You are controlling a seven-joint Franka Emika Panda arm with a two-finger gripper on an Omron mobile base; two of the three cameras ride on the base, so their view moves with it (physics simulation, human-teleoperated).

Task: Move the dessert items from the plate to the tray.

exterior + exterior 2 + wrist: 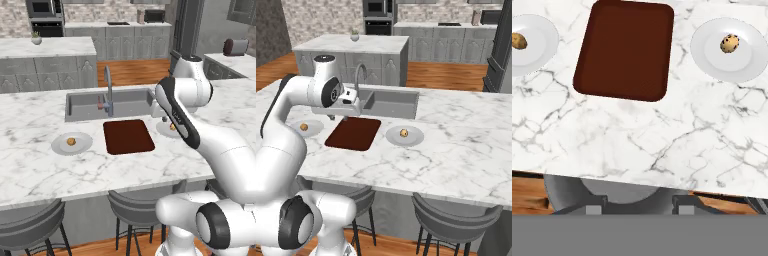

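The dark reddish-brown tray (128,136) (354,133) (626,50) lies flat on the marble counter in front of the sink, with nothing on it. Left of it a white plate (60,146) (312,131) (537,55) carries one golden-brown dessert item (71,141) (304,127) (518,41). Right of the tray a second plate (413,137) (747,60) holds the other dessert item (172,127) (403,133) (729,43); the arm covers part of it in the left base view. My gripper (338,118) (639,206) hangs open well above the counter on the tray's near side, holding nothing.
A grey sunken sink (90,105) (391,102) with a curved faucet (108,87) (358,75) sits just behind the tray. Grey stools (132,207) (456,217) (637,192) stand under the counter's front edge. A second island (45,60) stands further back.
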